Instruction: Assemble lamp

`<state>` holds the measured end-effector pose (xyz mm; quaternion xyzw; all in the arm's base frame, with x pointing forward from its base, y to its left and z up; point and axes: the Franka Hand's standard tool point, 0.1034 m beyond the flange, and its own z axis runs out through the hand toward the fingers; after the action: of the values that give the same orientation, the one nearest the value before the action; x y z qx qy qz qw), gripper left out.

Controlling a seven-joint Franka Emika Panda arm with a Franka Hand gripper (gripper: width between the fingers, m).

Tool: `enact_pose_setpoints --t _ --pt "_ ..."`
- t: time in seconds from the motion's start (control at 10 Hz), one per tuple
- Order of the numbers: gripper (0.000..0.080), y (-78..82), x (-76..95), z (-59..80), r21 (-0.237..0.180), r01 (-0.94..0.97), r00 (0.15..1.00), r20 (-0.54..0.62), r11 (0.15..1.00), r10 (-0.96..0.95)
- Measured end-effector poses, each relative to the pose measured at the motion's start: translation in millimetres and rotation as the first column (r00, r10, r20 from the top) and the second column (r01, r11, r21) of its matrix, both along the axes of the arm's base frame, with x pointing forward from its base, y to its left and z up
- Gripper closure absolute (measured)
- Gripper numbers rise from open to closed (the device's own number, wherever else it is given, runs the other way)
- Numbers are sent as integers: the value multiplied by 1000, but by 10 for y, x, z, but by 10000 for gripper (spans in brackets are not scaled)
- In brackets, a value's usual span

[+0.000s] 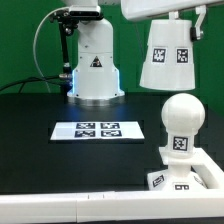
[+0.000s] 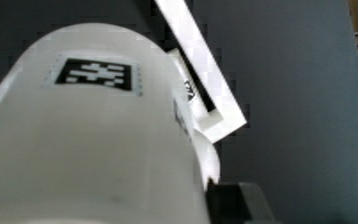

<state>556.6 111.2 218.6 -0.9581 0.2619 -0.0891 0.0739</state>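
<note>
My gripper (image 1: 172,17) is shut on the top of the white tapered shade (image 1: 167,55) and holds it in the air at the exterior view's right. The shade hangs above the round-headed bulb (image 1: 180,124) without touching it. The bulb stands upright on the flat base (image 1: 186,180) at the front right. In the wrist view the shade (image 2: 87,140) fills most of the picture with its tag facing the camera. One dark finger (image 2: 247,200) shows against its side; the other finger is hidden behind the shade.
The marker board (image 1: 98,129) lies flat mid-table. The white robot pedestal (image 1: 95,65) stands at the back. A white rail (image 1: 60,205) runs along the front edge and around the base. In the wrist view a white angled strip (image 2: 208,75) lies on the dark table.
</note>
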Motion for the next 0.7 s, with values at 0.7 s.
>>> enact_pose_setpoints --t 0.7 --pt "760 49 455 157 -16 -14 999 42 1000 15"
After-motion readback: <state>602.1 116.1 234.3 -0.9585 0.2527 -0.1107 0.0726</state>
